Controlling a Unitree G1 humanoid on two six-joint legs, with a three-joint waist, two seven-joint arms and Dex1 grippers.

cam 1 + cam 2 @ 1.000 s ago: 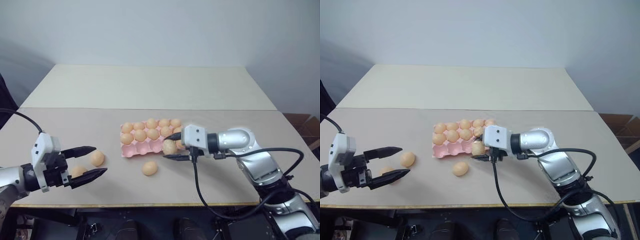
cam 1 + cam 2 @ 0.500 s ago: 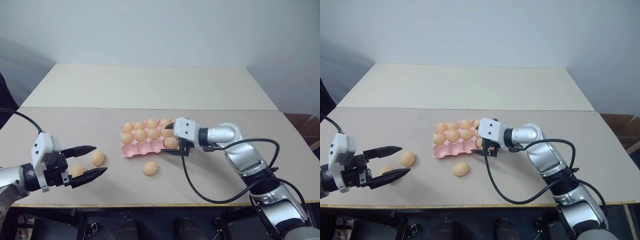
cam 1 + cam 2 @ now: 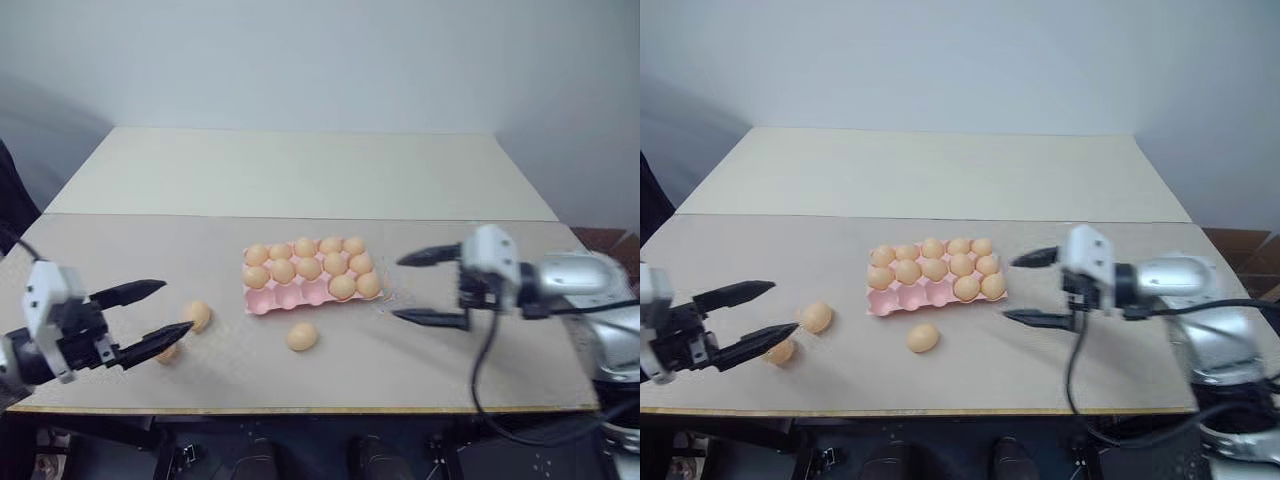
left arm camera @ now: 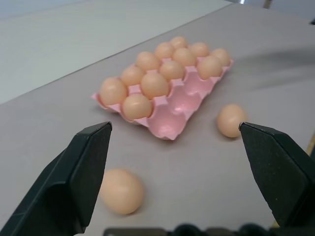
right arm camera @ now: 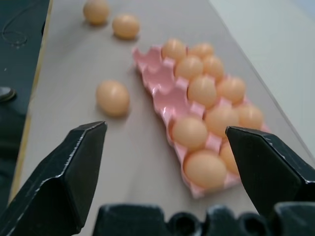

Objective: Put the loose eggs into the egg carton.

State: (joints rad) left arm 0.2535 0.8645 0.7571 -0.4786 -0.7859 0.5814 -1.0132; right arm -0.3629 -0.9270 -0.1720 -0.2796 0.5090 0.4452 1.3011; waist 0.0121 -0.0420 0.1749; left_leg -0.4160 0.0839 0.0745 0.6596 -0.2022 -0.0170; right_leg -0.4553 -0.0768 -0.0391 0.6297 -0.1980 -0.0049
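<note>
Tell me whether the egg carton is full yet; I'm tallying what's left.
Not full. The egg carton has three empty cups in its near row, left side; the other twelve hold eggs. Three loose eggs lie on the table.

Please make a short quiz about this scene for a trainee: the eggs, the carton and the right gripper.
1. How many loose eggs lie on the table, outside the egg carton?
2. True or false: the right gripper holds an egg.
3. Where are the carton's empty cups? A: in the far row. B: in the middle row. C: in the row nearest the robot.

Key: 1: three. 2: false; its jaws are open and empty, beside the carton. 3: C.
</note>
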